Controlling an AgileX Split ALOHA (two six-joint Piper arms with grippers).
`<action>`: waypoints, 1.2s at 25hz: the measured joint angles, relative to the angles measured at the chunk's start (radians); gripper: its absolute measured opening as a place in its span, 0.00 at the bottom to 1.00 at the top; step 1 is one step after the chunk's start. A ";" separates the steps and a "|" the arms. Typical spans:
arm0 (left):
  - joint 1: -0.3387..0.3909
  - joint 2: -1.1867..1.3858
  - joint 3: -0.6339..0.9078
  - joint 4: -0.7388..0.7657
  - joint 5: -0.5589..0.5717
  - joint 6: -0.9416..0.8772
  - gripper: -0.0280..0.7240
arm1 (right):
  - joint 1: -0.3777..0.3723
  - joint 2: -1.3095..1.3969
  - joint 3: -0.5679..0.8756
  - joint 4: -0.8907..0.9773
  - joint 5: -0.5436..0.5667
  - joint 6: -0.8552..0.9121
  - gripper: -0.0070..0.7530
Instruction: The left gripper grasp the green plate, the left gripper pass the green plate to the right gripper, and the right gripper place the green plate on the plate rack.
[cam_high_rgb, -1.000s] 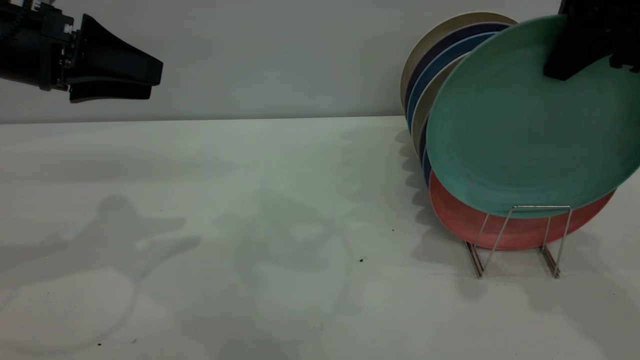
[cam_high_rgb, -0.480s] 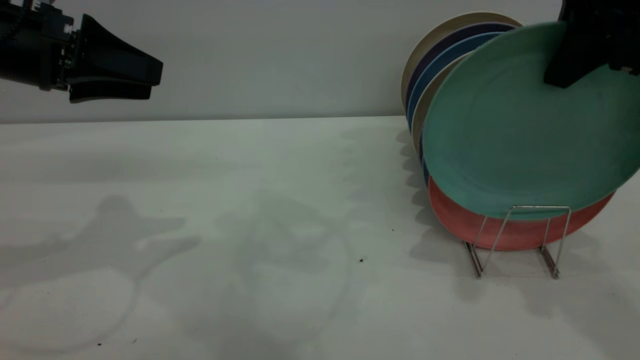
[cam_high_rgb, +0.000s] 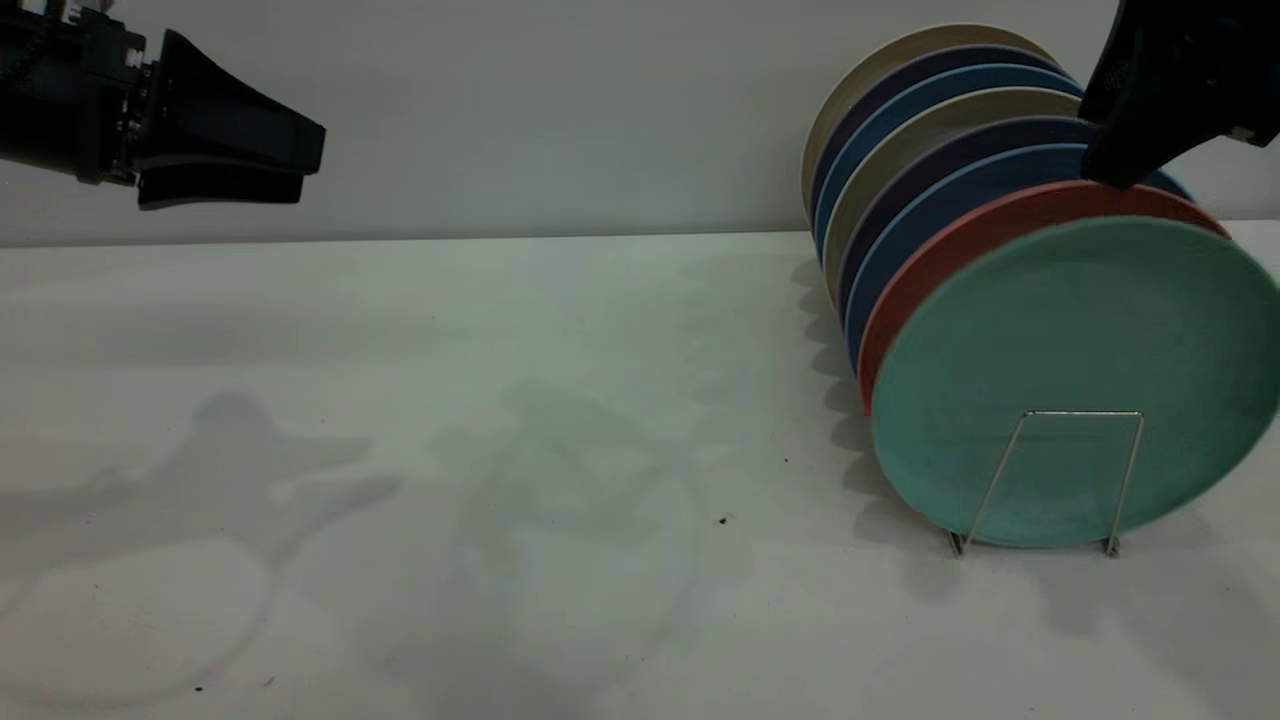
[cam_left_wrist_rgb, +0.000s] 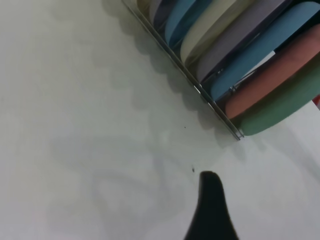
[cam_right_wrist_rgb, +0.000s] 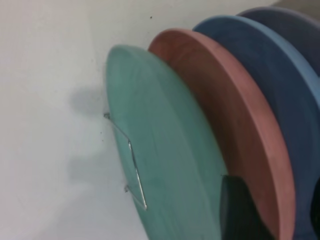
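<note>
The green plate (cam_high_rgb: 1060, 330) stands upright in the front slot of the plate rack (cam_high_rgb: 1082, 412), leaning against the salmon-pink plate (cam_high_rgb: 1000, 215) behind it. It also shows in the right wrist view (cam_right_wrist_rgb: 160, 150) and the left wrist view (cam_left_wrist_rgb: 285, 107). My right gripper (cam_high_rgb: 1130, 150) hovers above the top edges of the plates, open and holding nothing; in its wrist view (cam_right_wrist_rgb: 277, 210) one finger (cam_right_wrist_rgb: 240, 210) sits just over the green and pink rims. My left gripper (cam_high_rgb: 305, 170) hangs high at the far left, open and empty.
Several more plates, blue (cam_high_rgb: 940, 200), purple and beige, fill the rack slots behind the pink one. The rack's rail (cam_left_wrist_rgb: 210, 100) runs along the table. The white table (cam_high_rgb: 500, 450) stretches between the arms, with a wall close behind.
The green plate has dropped from the right gripper's hold down into the front rack slot, uncovering the pink plate's top. The right gripper has let go. The left arm has not moved.
</note>
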 joint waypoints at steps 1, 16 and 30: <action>0.000 0.000 0.000 0.011 0.000 -0.009 0.81 | 0.000 -0.008 0.000 0.000 0.003 0.000 0.49; 0.000 -0.393 0.000 0.307 0.105 -0.463 0.81 | 0.000 -0.558 0.000 0.020 0.450 0.751 0.49; 0.000 -1.055 0.004 0.850 0.166 -0.976 0.81 | 0.000 -1.061 0.421 -0.147 0.555 1.065 0.49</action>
